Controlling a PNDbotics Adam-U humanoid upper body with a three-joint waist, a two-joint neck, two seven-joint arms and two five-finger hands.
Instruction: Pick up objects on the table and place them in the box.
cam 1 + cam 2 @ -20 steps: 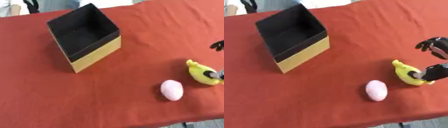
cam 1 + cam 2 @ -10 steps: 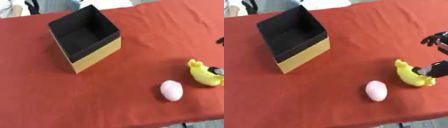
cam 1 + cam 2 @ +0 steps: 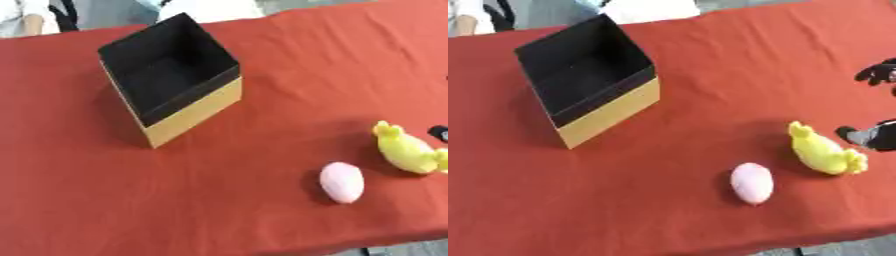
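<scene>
Red cloth covers the whole table [image 3: 667, 60], wrinkled slightly toward the far edge. On it, at the far left, stands an open box [image 3: 588, 90] with black inner walls and a tan outer face, turned corner-on to the camera and holding nothing that can be seen. Near the right side lies a yellow soft toy [image 3: 822, 151], lumpy and long, with a small forked end pointing away and a rounded end toward the near right. Just to its left and a little nearer lies a pale pink egg-shaped object [image 3: 752, 182], smooth and matte, apart from the toy. The right hand [image 3: 875, 137] shows only at the right edge of the right eye view and, as a dark tip, of the left: one dark part sits just beside the toy's near end, another dark curled part is farther back; whether it touches the toy or how its fingers are set I cannot tell. The left hand is out of sight. The risk, as I judge it, is that a soft rounded toy approached from its end slides or rolls left on the cloth and bumps the pink object, and the box is well apart, so a shallow hold could drop it on the way.
</scene>
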